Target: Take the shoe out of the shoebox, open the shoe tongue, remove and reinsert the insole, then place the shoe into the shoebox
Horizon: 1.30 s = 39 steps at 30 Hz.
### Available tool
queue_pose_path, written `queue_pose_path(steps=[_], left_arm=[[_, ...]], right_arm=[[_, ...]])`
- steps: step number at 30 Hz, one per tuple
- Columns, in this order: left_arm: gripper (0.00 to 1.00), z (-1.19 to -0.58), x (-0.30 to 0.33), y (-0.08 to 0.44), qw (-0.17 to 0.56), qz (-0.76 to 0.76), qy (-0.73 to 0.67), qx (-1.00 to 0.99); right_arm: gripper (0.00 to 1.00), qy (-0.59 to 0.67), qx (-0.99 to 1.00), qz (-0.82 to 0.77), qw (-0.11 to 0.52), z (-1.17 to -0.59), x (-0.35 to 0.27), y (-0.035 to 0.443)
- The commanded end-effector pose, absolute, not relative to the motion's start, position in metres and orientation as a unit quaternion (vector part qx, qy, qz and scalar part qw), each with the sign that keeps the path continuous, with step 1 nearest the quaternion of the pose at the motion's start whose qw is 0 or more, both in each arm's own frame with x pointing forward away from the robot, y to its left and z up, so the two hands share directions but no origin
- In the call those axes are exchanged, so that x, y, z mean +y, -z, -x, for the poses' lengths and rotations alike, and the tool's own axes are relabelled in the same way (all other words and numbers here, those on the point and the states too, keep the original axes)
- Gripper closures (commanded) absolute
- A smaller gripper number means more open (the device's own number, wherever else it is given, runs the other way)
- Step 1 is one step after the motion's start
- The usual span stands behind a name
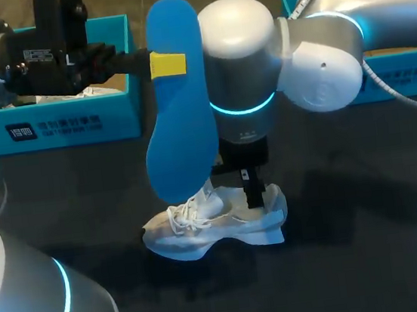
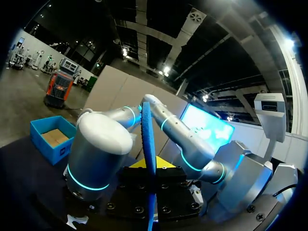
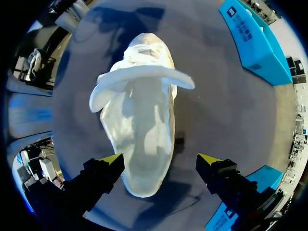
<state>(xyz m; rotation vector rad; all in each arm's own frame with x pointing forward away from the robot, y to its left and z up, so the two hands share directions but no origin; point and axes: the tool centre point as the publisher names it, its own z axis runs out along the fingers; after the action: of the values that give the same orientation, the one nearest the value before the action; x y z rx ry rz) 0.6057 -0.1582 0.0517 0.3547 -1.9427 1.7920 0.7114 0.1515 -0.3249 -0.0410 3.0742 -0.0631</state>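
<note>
Left pincer (image 1: pixel 168 64) clenches the blue insole (image 1: pixel 181 121) at the sneaker's (image 1: pixel 217 227) twelve o'clock; right pincer (image 3: pixel 160 160) straddles its heel, released. Reinsertion and boxing seemingly remain.

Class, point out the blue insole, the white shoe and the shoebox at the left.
blue insole (image 1: pixel 182 129): head view, middle of its flat face.
white shoe (image 3: pixel 144 134): right wrist view, its upper.
shoebox (image 1: pixel 53 129): head view, front wall.

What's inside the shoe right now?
The blue insole is out, held up by the left pincer. The shoe hides its interior under its tongue and upper; nothing else shows.
</note>
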Motion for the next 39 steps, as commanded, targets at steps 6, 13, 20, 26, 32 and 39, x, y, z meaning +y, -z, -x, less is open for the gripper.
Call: queue_pose_path(steps=[6, 13, 20, 26, 32, 39], left_arm=[[1.0, -0.606, -0.159, -0.052, 0.235, -0.13, -0.652, -0.709], [1.0, -0.606, -0.159, -0.052, 0.235, -0.13, -0.652, -0.709], [1.0, -0.606, -0.159, -0.052, 0.235, -0.13, -0.652, -0.709], [1.0, -0.606, -0.159, -0.052, 0.235, -0.13, -0.652, -0.709], [1.0, -0.606, -0.159, -0.052, 0.235, -0.13, -0.652, -0.709], [1.0, -0.606, -0.159, -0.052, 0.235, -0.13, -0.652, -0.709]], right_arm=[[0.0, 0.02, 0.999, 0.027, 0.037, -0.725, 0.172, 0.346], [0.0, 0.007, 0.999, 0.024, 0.032, -0.728, 0.173, 0.362], [0.0, -0.007, 1.0, 0.027, 0.011, -0.733, 0.174, 0.382], [0.0, -0.015, 0.999, 0.03, -0.001, -0.735, 0.174, 0.392], [0.66, -0.021, 0.999, 0.028, -0.009, -0.737, 0.173, 0.399], [1.0, -0.021, 0.999, 0.026, -0.004, -0.736, 0.171, 0.395]])
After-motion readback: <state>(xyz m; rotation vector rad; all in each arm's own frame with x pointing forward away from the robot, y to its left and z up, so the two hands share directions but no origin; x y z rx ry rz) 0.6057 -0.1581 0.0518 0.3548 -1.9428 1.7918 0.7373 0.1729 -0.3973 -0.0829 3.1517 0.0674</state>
